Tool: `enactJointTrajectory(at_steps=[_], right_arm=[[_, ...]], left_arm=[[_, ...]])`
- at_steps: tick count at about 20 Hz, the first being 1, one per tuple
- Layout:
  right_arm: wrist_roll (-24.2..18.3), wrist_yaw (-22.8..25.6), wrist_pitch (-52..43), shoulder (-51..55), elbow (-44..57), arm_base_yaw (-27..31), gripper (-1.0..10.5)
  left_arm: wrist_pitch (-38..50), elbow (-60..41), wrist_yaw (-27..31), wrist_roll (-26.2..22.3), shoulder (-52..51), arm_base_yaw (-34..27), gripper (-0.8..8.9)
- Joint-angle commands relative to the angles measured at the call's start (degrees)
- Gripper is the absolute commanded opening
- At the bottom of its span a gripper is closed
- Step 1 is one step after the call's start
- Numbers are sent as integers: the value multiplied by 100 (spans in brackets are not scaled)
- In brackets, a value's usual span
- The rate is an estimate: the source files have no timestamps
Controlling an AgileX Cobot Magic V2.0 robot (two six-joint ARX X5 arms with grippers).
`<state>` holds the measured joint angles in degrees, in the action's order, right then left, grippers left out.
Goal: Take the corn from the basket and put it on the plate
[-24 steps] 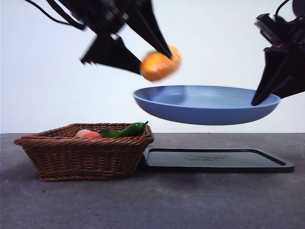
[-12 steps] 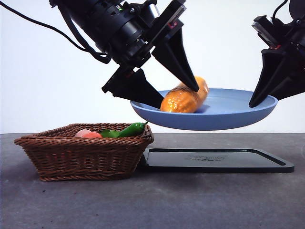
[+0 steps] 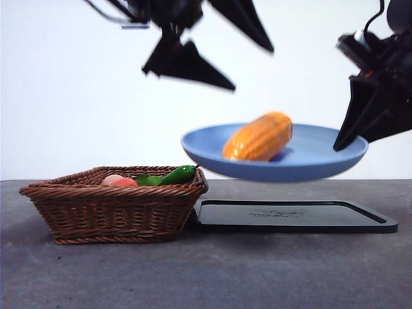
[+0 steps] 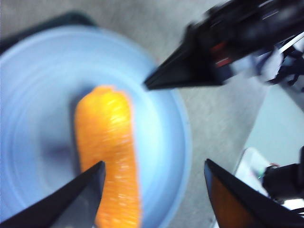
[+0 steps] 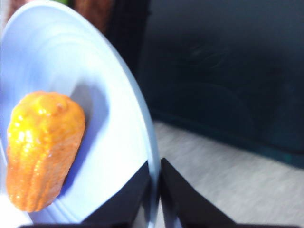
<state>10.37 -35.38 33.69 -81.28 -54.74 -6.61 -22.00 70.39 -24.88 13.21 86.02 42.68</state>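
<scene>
On the left, the basket [image 3: 114, 203] stands on the bench [image 3: 206, 270], with a green pepper [image 3: 175, 174] inside. Above, my left fingers [image 3: 219, 55] are wide open and hold nothing. The corn [image 3: 259, 136] lies on the plate [image 3: 212, 151], apart from these fingers. The plate is in the air above the black tray [image 3: 293, 215]. On the right, my right fingers [image 5: 156, 187] are closed on its rim.

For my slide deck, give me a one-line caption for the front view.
Corn lies on the plate held aloft by the right gripper; open left gripper above.
</scene>
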Motion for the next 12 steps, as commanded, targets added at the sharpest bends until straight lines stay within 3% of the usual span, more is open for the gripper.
enactJointTrajectory(at_steps=[1,12], right_arm=[[210,-39,-245,-302,-190,87,2],[282,-20,-42,-2632,-2015,553,2]], left_arm=[[-175,286,-35,-28,-170,46,341],[-468,343,-35,-33,-1276,46,339]])
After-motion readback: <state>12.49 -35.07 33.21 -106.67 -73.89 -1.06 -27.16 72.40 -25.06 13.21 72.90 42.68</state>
